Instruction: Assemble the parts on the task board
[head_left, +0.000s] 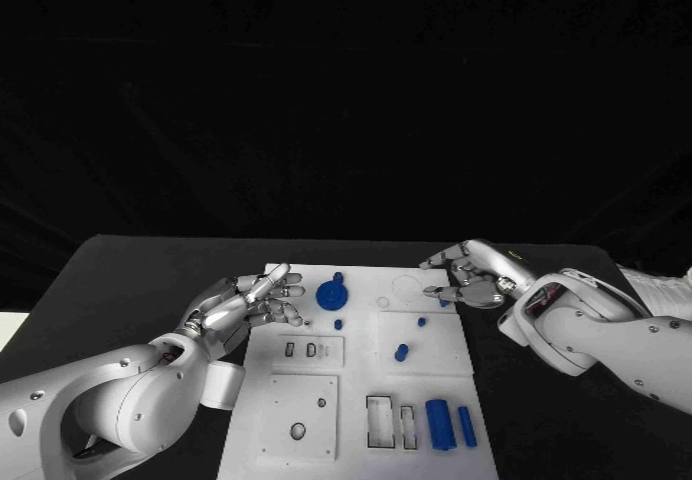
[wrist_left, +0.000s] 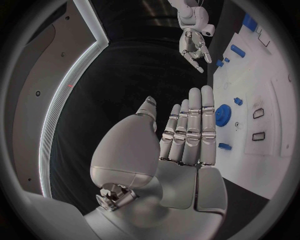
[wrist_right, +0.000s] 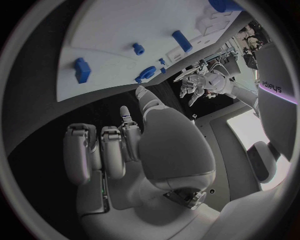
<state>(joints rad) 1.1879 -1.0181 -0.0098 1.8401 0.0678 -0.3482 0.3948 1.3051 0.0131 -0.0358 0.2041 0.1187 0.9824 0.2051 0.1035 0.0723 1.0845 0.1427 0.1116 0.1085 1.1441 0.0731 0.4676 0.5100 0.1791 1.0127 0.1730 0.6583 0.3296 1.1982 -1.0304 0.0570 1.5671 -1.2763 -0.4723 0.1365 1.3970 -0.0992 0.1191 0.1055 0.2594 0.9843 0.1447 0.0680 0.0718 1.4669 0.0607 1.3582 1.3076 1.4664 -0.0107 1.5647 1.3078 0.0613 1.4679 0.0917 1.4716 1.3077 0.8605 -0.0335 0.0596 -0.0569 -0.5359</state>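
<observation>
The white task board (head_left: 361, 400) lies in the middle of the table. A blue gear-like part (head_left: 332, 295) sits near its far left corner, also seen as the blue gear (wrist_left: 222, 115). My left hand (head_left: 253, 302) hovers just left of it, fingers straight and apart, holding nothing. My right hand (head_left: 470, 280) hangs over the far right corner with bent fingers, apart. A small blue piece (head_left: 444, 300) lies just under its fingertips; I cannot tell if they touch. The same piece (wrist_right: 81, 70) rests on the board. Small blue pegs (head_left: 402, 352) lie mid-board.
Two blue blocks (head_left: 438, 425) lie flat beside narrow slots (head_left: 381, 420) at the board's near right. Two small slots (head_left: 299, 350) sit on the left side. The white shape off the board's left edge is part of my left arm. Black table (head_left: 130, 300) surrounds the board.
</observation>
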